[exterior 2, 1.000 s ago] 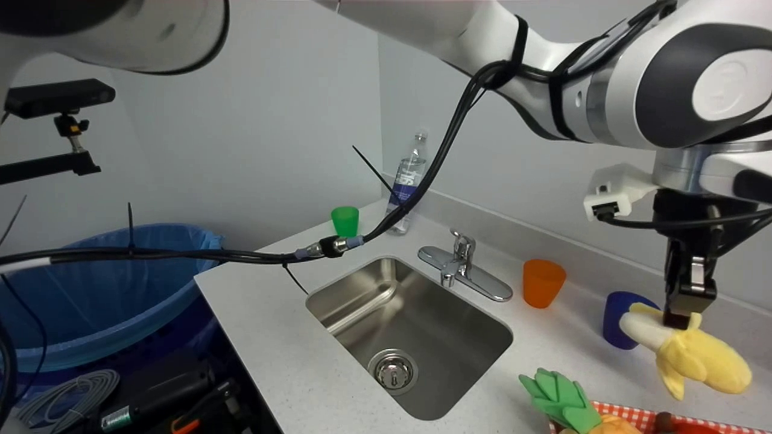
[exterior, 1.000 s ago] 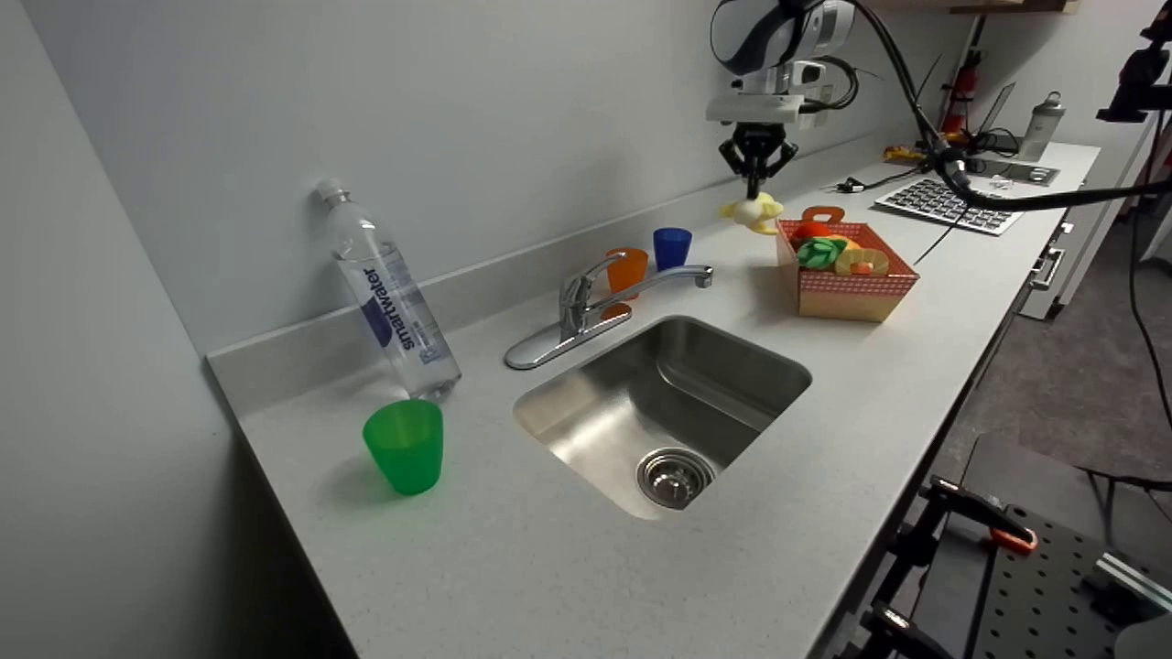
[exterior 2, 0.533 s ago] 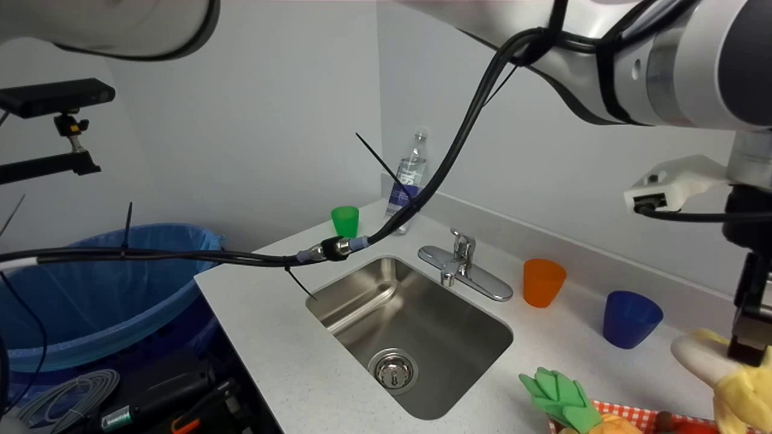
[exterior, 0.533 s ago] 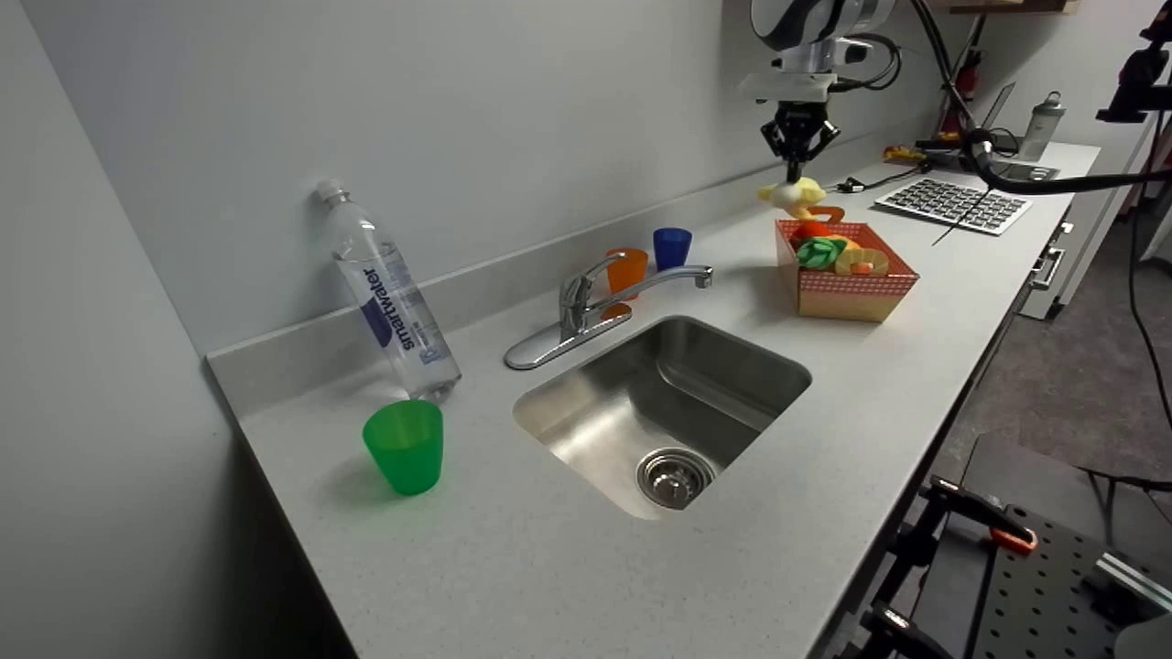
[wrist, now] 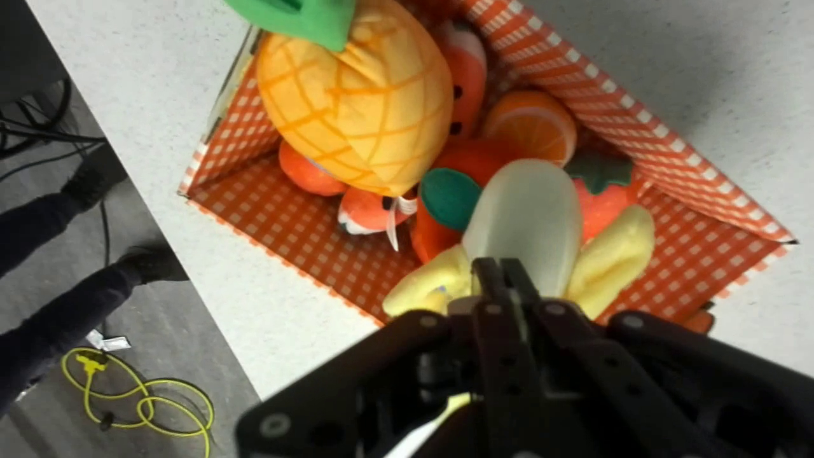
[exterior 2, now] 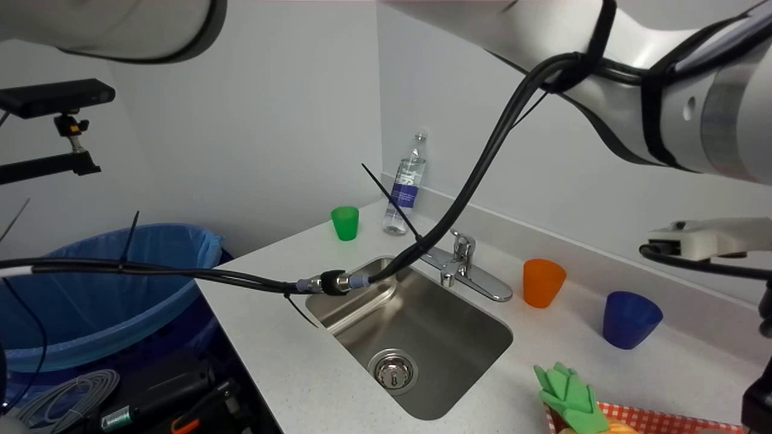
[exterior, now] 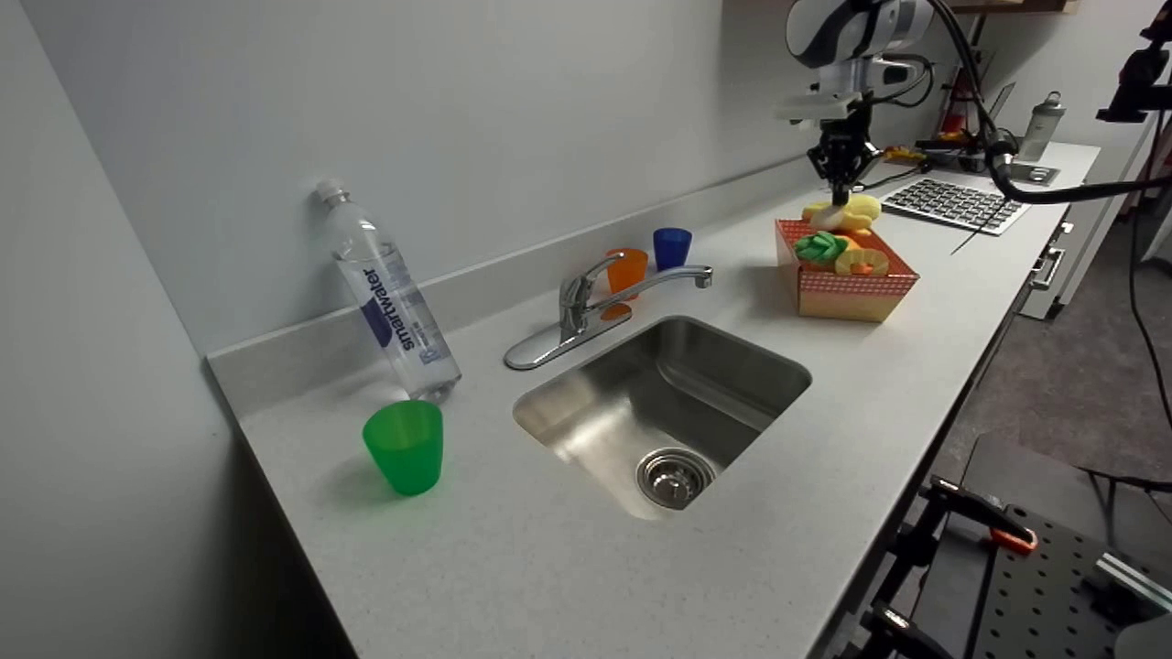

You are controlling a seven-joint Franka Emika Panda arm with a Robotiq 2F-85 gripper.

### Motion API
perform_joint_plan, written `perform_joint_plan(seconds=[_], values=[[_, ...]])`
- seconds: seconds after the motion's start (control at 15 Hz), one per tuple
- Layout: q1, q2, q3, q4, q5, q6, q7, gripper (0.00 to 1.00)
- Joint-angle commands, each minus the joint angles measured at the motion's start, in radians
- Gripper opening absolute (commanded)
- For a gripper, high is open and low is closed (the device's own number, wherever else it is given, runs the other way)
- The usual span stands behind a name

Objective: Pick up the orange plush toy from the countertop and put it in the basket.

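Note:
My gripper (wrist: 499, 264) is shut on a yellow and white banana plush (wrist: 531, 216). In an exterior view, the gripper (exterior: 840, 197) holds the banana plush (exterior: 859, 212) low over the far end of the basket (exterior: 847, 307). The basket is tan outside with red checked lining (wrist: 254, 197). In the wrist view, a plush orange slice (wrist: 534, 124) lies inside it, beyond the banana's white tip. In an exterior view, only the basket's checked rim (exterior 2: 669, 419) shows, with part of the gripper at the right edge; the banana is out of view there.
A pineapple plush (wrist: 356, 102) and several other plush fruits fill the basket. A blue cup (exterior: 672, 247), an orange cup (exterior: 628, 270) and the faucet (exterior: 577, 316) stand along the wall. The steel sink (exterior: 732, 366), a green cup (exterior: 407, 448) and a bottle (exterior: 394, 302) are farther off.
My gripper has carried the banana plush from beside the basket to over it. In an exterior view, the gripper has moved right, nearly out of frame, and the pineapple leaves have shifted slightly.

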Motion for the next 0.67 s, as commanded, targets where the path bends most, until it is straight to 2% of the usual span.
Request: perform_joint_plan(seconds=[0.0,0.33,0.6], values=[[-0.028,0.016,0.005,-0.029,0.018,-0.035,0.044,0.01],[-0.020,0.031,0.011,-0.055,-0.001,-0.017,0.025,0.01],[0.027,-0.004,0.030,-0.106,-0.055,0.065,-0.037,0.01]])
